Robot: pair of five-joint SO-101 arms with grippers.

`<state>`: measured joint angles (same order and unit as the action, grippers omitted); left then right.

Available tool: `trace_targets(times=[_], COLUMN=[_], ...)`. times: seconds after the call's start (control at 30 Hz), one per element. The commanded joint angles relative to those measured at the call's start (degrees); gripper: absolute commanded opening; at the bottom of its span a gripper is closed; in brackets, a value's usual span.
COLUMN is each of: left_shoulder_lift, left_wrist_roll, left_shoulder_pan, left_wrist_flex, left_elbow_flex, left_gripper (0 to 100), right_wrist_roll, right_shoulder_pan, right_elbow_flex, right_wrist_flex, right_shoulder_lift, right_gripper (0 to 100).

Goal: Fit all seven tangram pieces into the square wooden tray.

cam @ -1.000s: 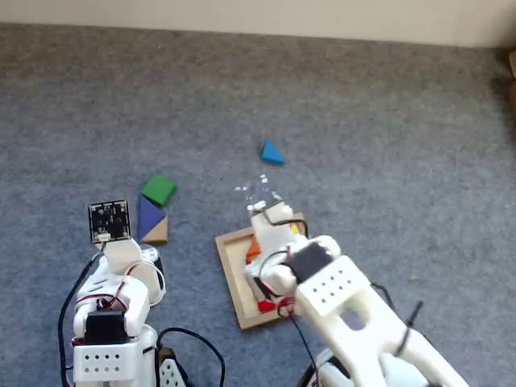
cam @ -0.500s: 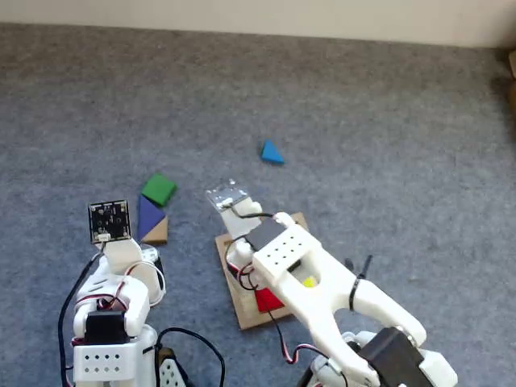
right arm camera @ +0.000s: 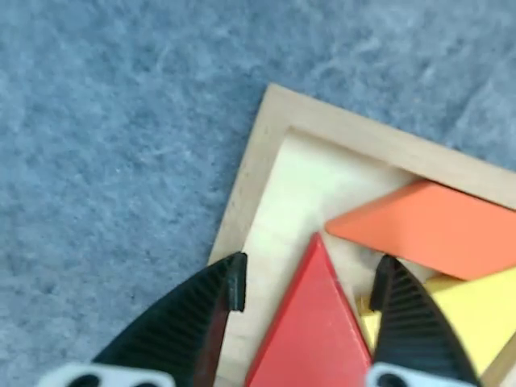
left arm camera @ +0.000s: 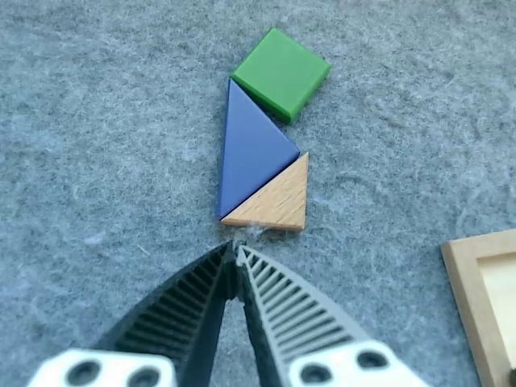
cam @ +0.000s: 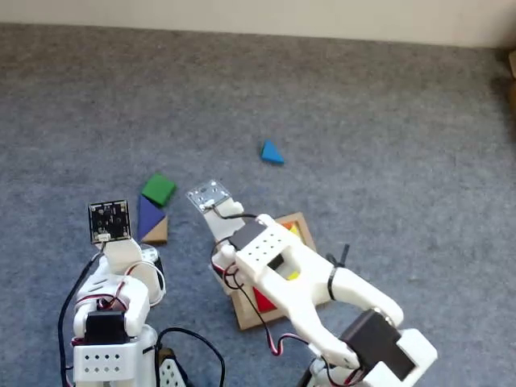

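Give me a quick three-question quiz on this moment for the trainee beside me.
1. True or false: the green square lies on the carpet, outside the wooden tray.
2. Which piece lies between the right arm's jaws? A: the red triangle. B: the green square. C: the small blue triangle.
3. How many pieces lie on the carpet, outside the tray?

Key: 1 true; 2 A; 3 four.
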<state>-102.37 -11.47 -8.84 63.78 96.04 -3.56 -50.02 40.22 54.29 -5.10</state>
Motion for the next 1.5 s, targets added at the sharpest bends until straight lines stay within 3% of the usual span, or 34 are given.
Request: trace_targets(times=[0.0,0.23,0.67,0.77,1.13,1.47], left_shoulder_lift=[-0.13,-0.13,-0.13,-0.13,-0.13,-0.13], left_wrist_roll=[0.35,0.35,0.35,0.35,0.35,0.35], left_shoulder_pan=[-0.84,-0.84,-0.84,-0.84,-0.84,-0.84], left_wrist_flex=[0.09,0.09,0.09,0.09,0.09,0.09], left_elbow_flex=[1.19,1.19,1.19,1.19,1.19,1.19], left_gripper=[0,0,0,0,0,0], right_wrist_roll=[0.0,8.18,8.79,8.79,8.97,16.62], right_shoulder_pan=[0.57,2.59,2.86,2.86,2.68,2.77], right_elbow_flex=[-2.33,-2.24,-2.86,-2.24,8.48,17.01], right_wrist_flex=[-1.01,0.75,6.29,6.81,15.78,30.46], right_shoulder_lift=[1.63,1.98,-0.13,-6.55,-35.74,-60.7], right_gripper=[16.9,5.7,4.1,0.3,0.5,0.5])
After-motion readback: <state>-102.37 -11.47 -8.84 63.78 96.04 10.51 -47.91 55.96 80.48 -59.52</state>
